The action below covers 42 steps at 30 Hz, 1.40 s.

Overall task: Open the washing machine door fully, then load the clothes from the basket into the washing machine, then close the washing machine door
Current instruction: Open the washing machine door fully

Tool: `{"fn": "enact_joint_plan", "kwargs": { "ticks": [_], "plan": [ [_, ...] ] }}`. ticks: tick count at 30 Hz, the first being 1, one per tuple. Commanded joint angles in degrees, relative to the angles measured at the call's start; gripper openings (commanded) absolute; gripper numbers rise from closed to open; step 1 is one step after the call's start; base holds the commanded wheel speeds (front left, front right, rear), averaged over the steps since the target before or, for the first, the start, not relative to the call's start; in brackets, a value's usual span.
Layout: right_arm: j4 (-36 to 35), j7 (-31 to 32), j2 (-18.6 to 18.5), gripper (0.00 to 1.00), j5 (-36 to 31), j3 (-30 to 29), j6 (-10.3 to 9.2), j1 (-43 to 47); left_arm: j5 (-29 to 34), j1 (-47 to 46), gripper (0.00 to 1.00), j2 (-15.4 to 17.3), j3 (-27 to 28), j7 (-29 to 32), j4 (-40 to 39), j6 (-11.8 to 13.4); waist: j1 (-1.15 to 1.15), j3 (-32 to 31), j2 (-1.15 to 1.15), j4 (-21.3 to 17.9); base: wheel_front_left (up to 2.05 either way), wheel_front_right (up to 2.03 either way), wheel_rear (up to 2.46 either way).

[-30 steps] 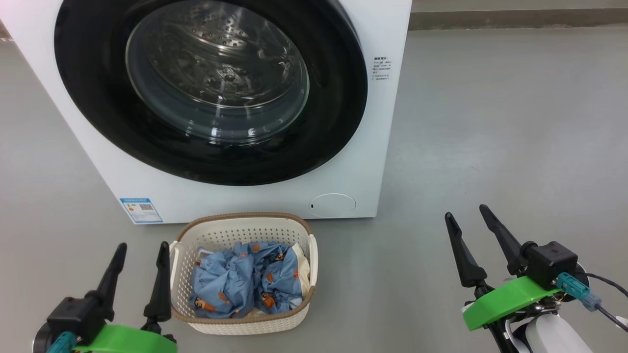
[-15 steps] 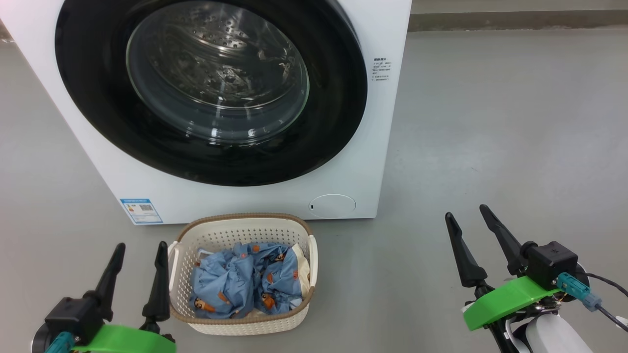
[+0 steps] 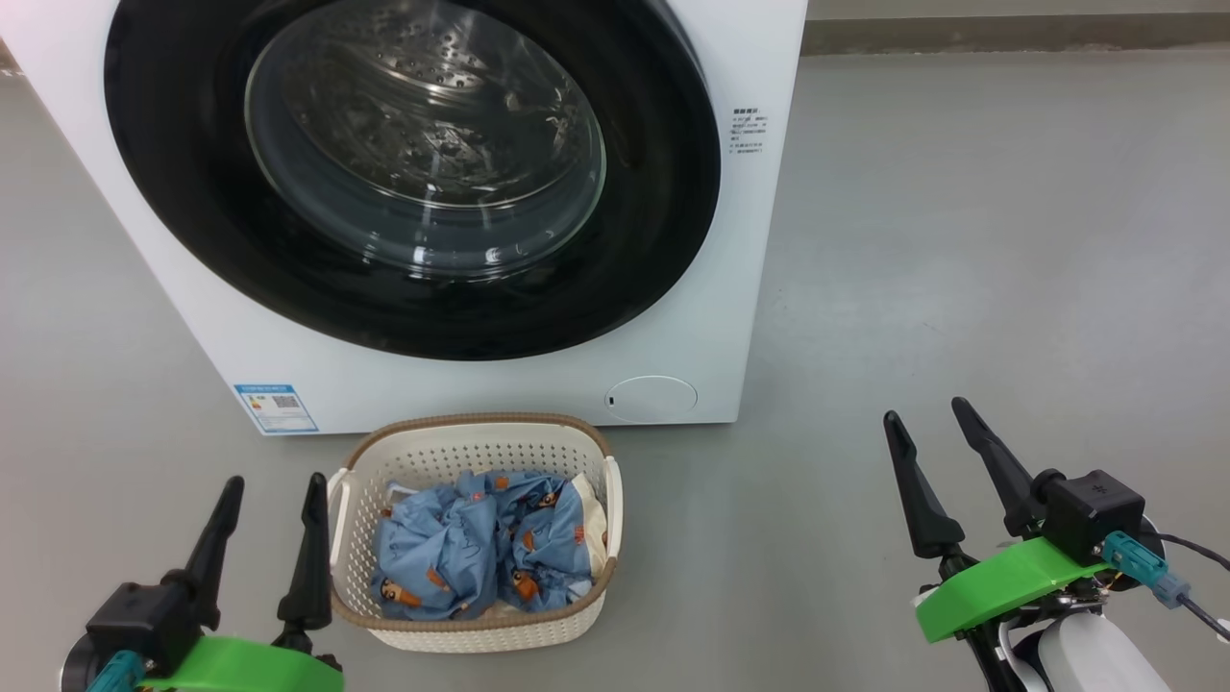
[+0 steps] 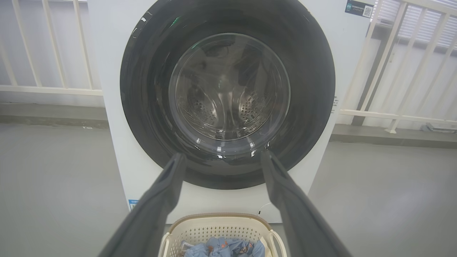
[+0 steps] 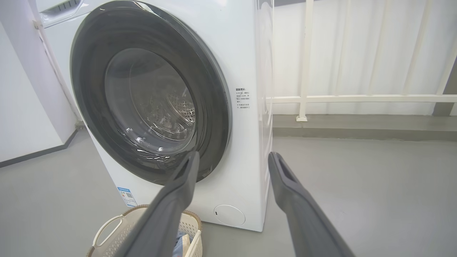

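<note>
The washing machine door (image 3: pixel 413 173) is shut across the front of the washing machine (image 3: pixel 461 389), its glass bowl showing the bare steel drum behind, so I judge the step in hand to be the first: opening the door fully. Nothing is loaded yet. The clothes (image 3: pixel 480 553) lie bunched in the basket (image 3: pixel 480 447), which stands on the floor (image 3: pixel 961 240) just before the machine's lower front edge, below the door. The left gripper (image 3: pixel 274 481) hangs at the floor's near left, just beside the basket's left wall, its jaws spread wide and holding nothing. The right gripper (image 3: pixel 924 409) hangs at the near right, well apart from the basket and off past the machine's right front corner, jaws equally wide and empty. Neither touches the door. In the left wrist view the door sits square ahead, above and between the two fingers. In the right wrist view it lies ahead and to the left, with its right rim just above the left finger. That rim seems to stand a little proud of the white front, though I cannot tell handle from hinge side. Next move, as I judge it: bring one gripper up to the door's free edge, hook or pinch it, and swing it out wide, clearing the basket below.
</note>
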Motion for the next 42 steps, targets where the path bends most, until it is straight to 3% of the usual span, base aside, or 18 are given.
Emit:
{"fn": "enact_joint_plan", "kwargs": {
  "ticks": [1,16,25,26,27,29,42],
  "plan": [
    [-1.6,-0.7,-0.5,1.0,0.0,0.9,0.26,-2.6,0.0,-2.7,1.0,1.1,2.2,-0.4,-1.2,-0.2,0.0,0.1,0.0,0.0,0.0,0.0,0.0],
    [-0.8,-0.7,-2.3,1.0,-0.1,-0.8,0.26,-4.8,0.9,-3.2,1.0,0.9,2.3,-0.4,-1.8,-0.3,0.0,1.5,0.0,0.6,0.0,0.0,0.0],
    [-0.8,-0.7,-4.1,1.0,1.6,-4.7,0.26,-8.1,1.3,-4.3,1.0,1.0,3.0,-0.4,-2.9,-0.7,0.0,4.0,0.0,2.1,0.0,0.0,0.0],
    [-0.7,-0.7,-4.4,0.82,1.6,-5.0,0.26,-8.6,1.4,-4.4,1.0,1.1,2.9,-0.4,-2.9,-0.7,0.0,4.3,0.0,2.3,0.0,0.0,0.0],
    [-0.6,-0.7,-4.7,0.46,1.6,-5.2,0.26,-9.0,1.5,-4.5,1.0,1.1,2.8,-0.4,-3.0,-0.7,0.0,4.6,0.0,2.5,0.0,0.0,0.0],
    [-0.3,-0.7,-5.3,0.0,1.8,-5.9,0.26,-10.0,1.8,-4.8,1.0,1.1,3.0,-0.4,-3.7,-0.8,0.0,5.2,0.0,2.9,0.0,0.0,0.0],
    [4.8,0.7,-4.1,0.0,12.3,-10.6,0.26,-19.9,2.1,-5.4,1.0,2.3,3.6,-0.4,-7.8,-0.9,0.0,10.8,0.0,4.8,0.0,0.0,0.0]
  ]
}}
